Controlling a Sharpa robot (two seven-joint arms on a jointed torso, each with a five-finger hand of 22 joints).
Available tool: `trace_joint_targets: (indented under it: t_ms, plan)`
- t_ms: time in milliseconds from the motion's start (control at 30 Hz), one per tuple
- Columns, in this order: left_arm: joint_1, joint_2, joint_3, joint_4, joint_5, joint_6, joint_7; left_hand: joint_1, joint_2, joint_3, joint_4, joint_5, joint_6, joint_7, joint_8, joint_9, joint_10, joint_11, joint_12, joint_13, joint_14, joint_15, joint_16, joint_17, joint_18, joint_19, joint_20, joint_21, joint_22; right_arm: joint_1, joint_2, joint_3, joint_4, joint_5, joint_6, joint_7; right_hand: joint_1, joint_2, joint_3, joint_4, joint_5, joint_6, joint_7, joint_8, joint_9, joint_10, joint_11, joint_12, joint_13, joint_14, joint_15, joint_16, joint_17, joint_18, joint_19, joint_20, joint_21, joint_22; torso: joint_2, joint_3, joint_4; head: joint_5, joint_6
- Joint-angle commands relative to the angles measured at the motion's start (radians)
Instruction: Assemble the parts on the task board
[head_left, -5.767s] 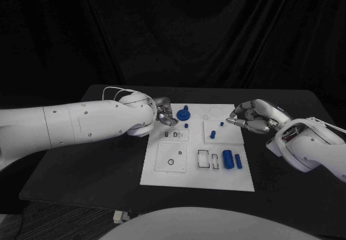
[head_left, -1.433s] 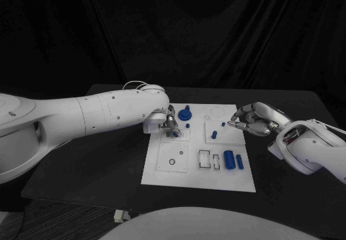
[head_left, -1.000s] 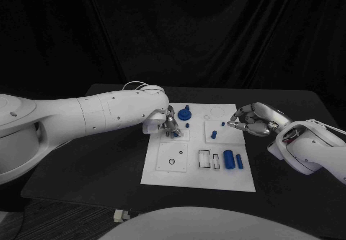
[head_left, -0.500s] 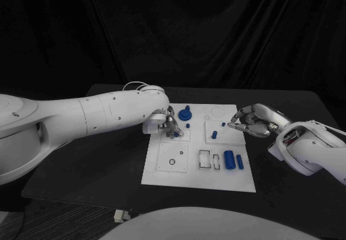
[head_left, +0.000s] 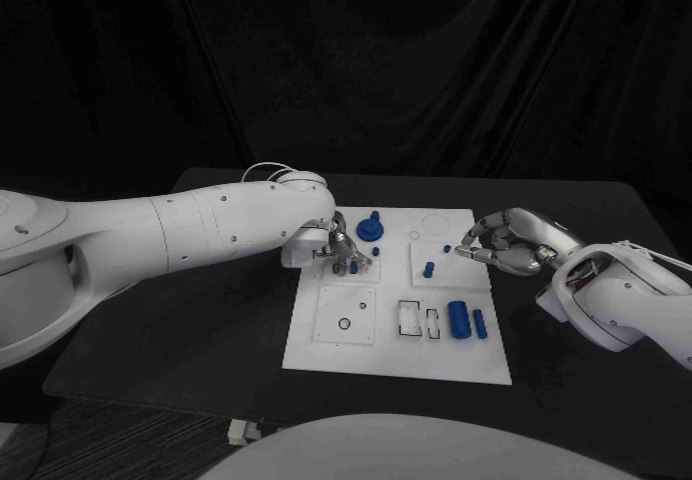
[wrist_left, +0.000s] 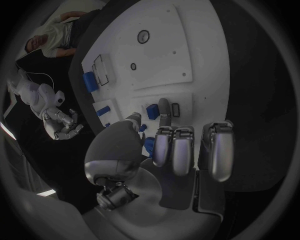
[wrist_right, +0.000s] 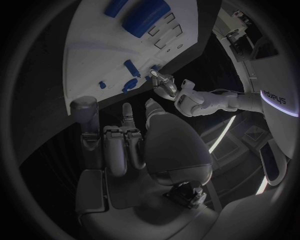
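Blue part (head_left: 353, 267) sitting in small slotted board, released between left hand's open fingertips at task board (head_left: 361, 355) far-left area, beside blue round part (head_left: 368, 230); right hand (head_left: 505, 241) hovering at task board far-right edge, fingers curled together, holding nothing visible

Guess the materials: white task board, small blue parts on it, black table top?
White flat task board: probably matte plastic, with an even white face and clean cut-out slots. Small blue cylindrical parts: likely moulded or printed plastic, uniform blue with a slight sheen. Black table top: dull and dark with no glare; whether laminate or painted wood cannot be told.
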Motion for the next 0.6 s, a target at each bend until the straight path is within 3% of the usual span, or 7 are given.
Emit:
trace_joint_targets:
  t_ms: [33,200,400,600]
  plan:
    - [-0.005,-0.014,-0.002,0.020,-0.028,-0.058,-0.004,-0.019,0.000,-0.029,0.000,-0.004,-0.001,-0.003,0.008,0.007,0.079,0.004,0.006,0.228,0.102,0.004,0.003,0.263,0.009,0.055,0.004,0.009,0.233,-0.003,-0.003,0.001,0.002,-0.002,0.003,-0.016,0.012,0.000,0.000,-0.006,0.007,-0.010,0.001,0.006,0.001,0.102,0.001,0.004,0.263,0.106,-0.001,0.003,0.263,0.020,-0.007,0.000,-0.003,0.088,0.000,0.0002,0.0004,-0.002,0.000]
    - [-0.003,-0.051,-0.002,0.062,-0.046,-0.145,0.038,-0.020,-0.001,-0.084,-0.001,-0.004,0.005,-0.009,0.030,0.025,0.088,-0.002,0.027,0.241,0.102,-0.001,0.003,0.263,0.006,0.063,0.000,0.024,0.237,-0.003,-0.005,0.001,0.003,-0.002,0.000,-0.015,0.012,0.000,-0.001,-0.006,0.007,-0.010,0.001,0.006,0.001,0.102,0.001,0.004,0.263,0.106,-0.001,0.003,0.263,0.020,-0.008,0.000,-0.004,0.088,0.000,-0.0001,0.0000,-0.004,0.000]
    - [0.012,-0.107,-0.002,0.119,-0.054,-0.262,0.097,-0.013,-0.010,-0.142,0.000,-0.004,0.012,-0.016,0.052,0.042,0.103,-0.009,0.063,0.263,0.102,-0.007,0.003,0.263,0.001,0.074,-0.006,0.045,0.244,-0.004,-0.007,0.001,0.002,-0.002,-0.002,-0.014,0.011,-0.001,-0.001,-0.005,0.008,-0.010,0.001,0.007,0.001,0.102,0.001,0.004,0.263,0.106,-0.001,0.003,0.263,0.020,-0.008,0.000,-0.004,0.088,-0.001,0.0000,0.0004,-0.008,0.000]
    - [0.027,-0.149,-0.002,0.163,-0.057,-0.331,0.146,0.017,0.012,-0.167,-0.003,-0.004,0.017,-0.022,0.068,0.054,0.103,-0.014,0.063,0.263,0.102,-0.012,0.003,0.263,-0.001,0.078,-0.011,0.053,0.246,-0.005,-0.010,0.001,0.002,-0.002,-0.006,-0.013,0.009,-0.001,-0.002,-0.003,0.009,-0.011,0.001,0.007,0.001,0.102,0.001,0.004,0.263,0.106,-0.001,0.003,0.263,0.020,-0.008,0.000,-0.005,0.088,-0.001,0.0002,0.0010,-0.012,0.000]
